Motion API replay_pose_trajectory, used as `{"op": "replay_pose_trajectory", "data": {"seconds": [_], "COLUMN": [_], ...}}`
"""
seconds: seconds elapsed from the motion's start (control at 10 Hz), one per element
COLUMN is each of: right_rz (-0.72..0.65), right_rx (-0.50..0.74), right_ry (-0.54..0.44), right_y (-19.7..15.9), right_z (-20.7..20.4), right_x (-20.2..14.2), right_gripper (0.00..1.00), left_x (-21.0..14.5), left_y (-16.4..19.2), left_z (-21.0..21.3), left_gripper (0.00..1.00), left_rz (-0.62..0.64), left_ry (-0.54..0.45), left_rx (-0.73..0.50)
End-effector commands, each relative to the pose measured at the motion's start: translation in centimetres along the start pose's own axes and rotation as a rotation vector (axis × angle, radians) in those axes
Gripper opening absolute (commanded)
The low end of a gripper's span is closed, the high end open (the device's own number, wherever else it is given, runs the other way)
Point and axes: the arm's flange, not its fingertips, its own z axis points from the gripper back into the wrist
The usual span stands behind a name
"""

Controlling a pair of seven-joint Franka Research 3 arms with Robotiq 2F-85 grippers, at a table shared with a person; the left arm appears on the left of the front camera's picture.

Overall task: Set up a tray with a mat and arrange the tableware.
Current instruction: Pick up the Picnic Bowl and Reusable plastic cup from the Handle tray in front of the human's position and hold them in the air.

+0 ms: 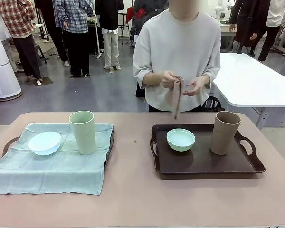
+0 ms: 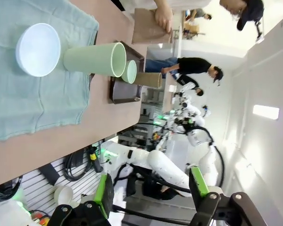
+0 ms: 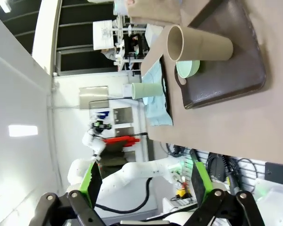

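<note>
Front view first. On the pinkish-brown surface (image 1: 137, 194), over at 9 o'clock: a pale teal cloth mat (image 1: 52, 166) draped across a second dark tray (image 1: 9, 142), handle peeking out. On that mat, a pale blue matte bowl (image 1: 44, 142) and, just beside it at its 3 o'clock, a pale green tall tumbler (image 1: 83, 132), upright. Over at 3 o'clock: a dark brown plastic tray (image 1: 204, 164), bare, no mat, holding a mint green matte bowl (image 1: 180, 139) and a tan-brown tall tumbler (image 1: 225, 133), also upright, the two apart. At 12 o'clock, above that tray's far edge: a folded brown cloth (image 1: 176, 99) hanging from the person's hands (image 1: 170, 80).

Left wrist view, rolled sideways: left end effector (image 2: 151, 186) spread, nothing between the pads, well apart from everything. Teal mat set at 10 to 11 o'clock, dark brown plastic tray (image 2: 125, 92) around 12, farther off.

Right wrist view, rolled too: right end effector (image 3: 146, 179) spread wide, empty. Dark brown plastic tray (image 3: 226, 80) at 1 o'clock. Tan-brown tall tumbler (image 3: 203, 44) drawn with long axis across the picture, mouth toward 9, though really standing upright. Guessing the right arm as the nearer one for clearing bowl and tumbler to make room for the brown cloth.

Count: two trays, two bowls, two tumblers, two cloths, two end effectors.
</note>
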Motion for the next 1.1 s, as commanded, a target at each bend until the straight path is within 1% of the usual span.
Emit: {"op": "replay_pose_trajectory", "data": {"seconds": [0.0, 0.1, 0.3, 0.4, 0.5, 0.6, 0.8, 0.9, 1.0], "right_rz": [0.158, 0.263, 0.425, 0.541, 0.622, 0.658, 0.681, 0.68, 0.68], "right_rx": [-0.095, -0.163, -0.251, -0.291, -0.317, -0.305, -0.328, -0.335, -0.343], "right_ry": [-0.065, -0.098, -0.095, -0.008, 0.113, 0.235, 0.423, 0.5, 0.545], "right_y": [2.7, 4.3, 6.1, 6.5, 6.5, 6.4, 5.4, 5.0, 4.4], "right_z": [-1.1, -1.7, -3.3, -4.3, -5.3, -6.2, -7.7, -8.0, -7.8], "right_x": [0.1, 0.9, 2.5, 3.0, 3.4, 3.7, 3.9, 4.2, 4.3], "right_gripper": [1.0, 1.0, 1.0, 1.0, 1.0, 1.0, 1.0, 1.0, 1.0], "left_x": [-0.2, -0.2, -0.2, -0.2, -0.4, -0.6, -0.5, -0.4, -0.5], "left_y": [-5.0, -7.2, -10.5, -11.9, -13.4, -14.9, -16.8, -17.9, -18.1], "left_z": [-3.5, -5.3, -8.4, -10.5, -13.1, -16.2, -21.6, -24.4, -26.9], "left_gripper": [0.85, 0.85, 0.85, 0.85, 0.85, 0.85, 0.85, 0.85, 0.85], "left_rz": [-0.06, -0.058, -0.067, -0.078, -0.088, -0.095, -0.116, -0.135, -0.15], "left_ry": [-0.011, -0.004, -0.002, -0.004, -0.016, -0.02, -0.016, -0.018, -0.037], "left_rx": [0.163, 0.23, 0.318, 0.37, 0.439, 0.499, 0.583, 0.634, 0.68]}}
